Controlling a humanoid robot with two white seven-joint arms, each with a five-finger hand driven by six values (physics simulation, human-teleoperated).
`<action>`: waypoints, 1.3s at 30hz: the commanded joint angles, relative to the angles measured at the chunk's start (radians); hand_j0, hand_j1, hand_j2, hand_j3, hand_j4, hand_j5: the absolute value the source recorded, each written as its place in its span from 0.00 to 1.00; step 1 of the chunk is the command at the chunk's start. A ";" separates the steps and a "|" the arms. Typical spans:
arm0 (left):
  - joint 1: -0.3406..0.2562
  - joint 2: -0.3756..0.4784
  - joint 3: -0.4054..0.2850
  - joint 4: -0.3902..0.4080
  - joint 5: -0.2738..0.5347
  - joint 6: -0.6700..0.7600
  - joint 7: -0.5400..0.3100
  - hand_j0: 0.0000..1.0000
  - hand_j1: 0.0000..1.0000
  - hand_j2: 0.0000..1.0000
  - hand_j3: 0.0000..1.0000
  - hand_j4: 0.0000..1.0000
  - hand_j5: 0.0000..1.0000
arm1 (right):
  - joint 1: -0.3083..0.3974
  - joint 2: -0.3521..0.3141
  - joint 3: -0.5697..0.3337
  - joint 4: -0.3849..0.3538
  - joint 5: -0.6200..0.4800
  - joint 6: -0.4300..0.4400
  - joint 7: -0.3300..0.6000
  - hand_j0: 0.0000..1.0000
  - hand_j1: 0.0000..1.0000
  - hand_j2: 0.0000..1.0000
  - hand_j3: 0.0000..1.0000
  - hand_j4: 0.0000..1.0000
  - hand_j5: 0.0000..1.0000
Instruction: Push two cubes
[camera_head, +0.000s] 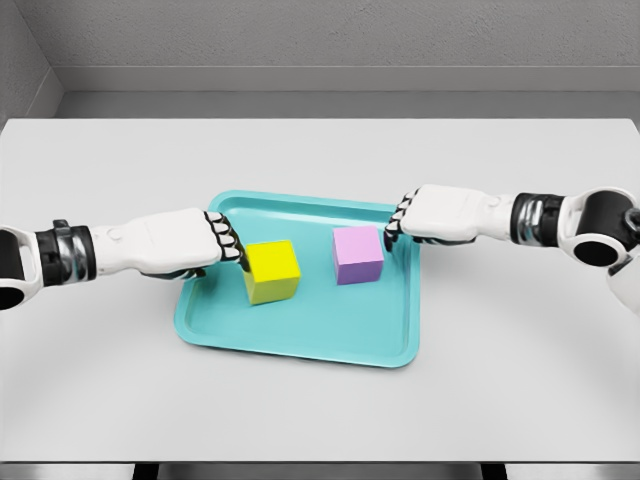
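I have both arms reaching in over the plain white tabletop, one from each side, so that each hand sits on the outer face of its own cube. The shallow turquoise plastic tray lies in the middle of the tabletop, and both cubes stand inside it, side by side with a clear gap between them.

My left hand is at the tray's left edge, knuckles forward. Its fingers are curled under into a loose fist and hold nothing; they look to be touching or just beside the left face of the solid yellow cube. I keep the fingers folded because a push needs a blunt, flat front, not a grasp.

My right hand mirrors it at the tray's right edge, fingers likewise curled and empty, set right against the right face of the solid lilac-purple cube, which stands slightly farther back than the yellow one.

Placed this way, each hand can drive its cube inward toward the other. I judge the pushing is only beginning, since the cubes are not yet together. The risk, as I see it, is a cube turning if my knuckles meet it off-centre.
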 joint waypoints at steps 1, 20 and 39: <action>-0.002 -0.002 0.000 0.000 0.005 0.002 0.000 0.73 0.73 0.73 0.73 0.73 0.73 | 0.000 0.015 0.002 0.028 0.007 0.002 -0.001 0.57 0.57 0.57 0.57 0.57 0.57; -0.003 -0.043 0.000 0.002 -0.003 0.002 -0.010 0.73 0.73 0.73 0.73 0.73 0.73 | -0.021 0.063 0.058 0.051 0.023 0.002 -0.001 0.57 0.57 0.57 0.57 0.57 0.57; -0.003 -0.025 0.008 0.031 -0.002 0.002 -0.010 0.79 0.79 0.79 0.79 0.79 0.79 | -0.023 0.092 0.075 0.048 0.024 0.002 0.001 0.57 0.57 0.57 0.57 0.57 0.57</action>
